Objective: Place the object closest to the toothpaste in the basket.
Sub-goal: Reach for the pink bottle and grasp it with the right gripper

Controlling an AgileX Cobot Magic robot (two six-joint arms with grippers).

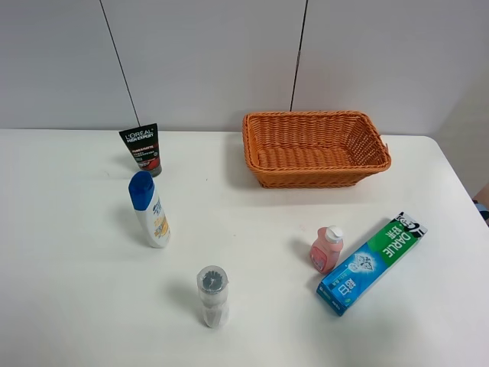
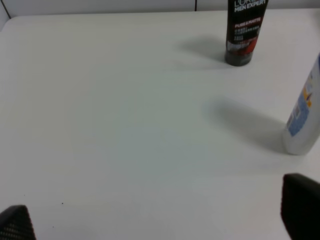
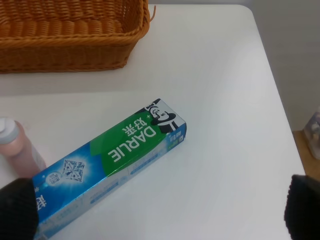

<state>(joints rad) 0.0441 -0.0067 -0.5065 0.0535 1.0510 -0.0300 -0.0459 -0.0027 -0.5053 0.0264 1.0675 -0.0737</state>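
Observation:
The green and blue Darlie toothpaste box [image 1: 372, 262] lies flat at the front right of the table. A small pink bottle with a white cap [image 1: 326, 249] stands right beside its left side, closer to it than anything else. The woven orange basket [image 1: 306, 116] sits at the back, right of centre. In the right wrist view my right gripper [image 3: 160, 210] is open and empty above the toothpaste box [image 3: 110, 160], with the pink bottle [image 3: 17, 145] and the basket [image 3: 65, 52] in sight. My left gripper [image 2: 157, 220] is open and empty over bare table. Neither arm shows in the exterior view.
A black L'Oreal tube [image 1: 142, 149] stands at the back left. A white bottle with a blue cap [image 1: 150, 209] stands in front of it. A pale bottle with a dark top [image 1: 213, 296] stands at front centre. The left wrist view shows the tube [image 2: 244, 30] and white bottle [image 2: 305, 115].

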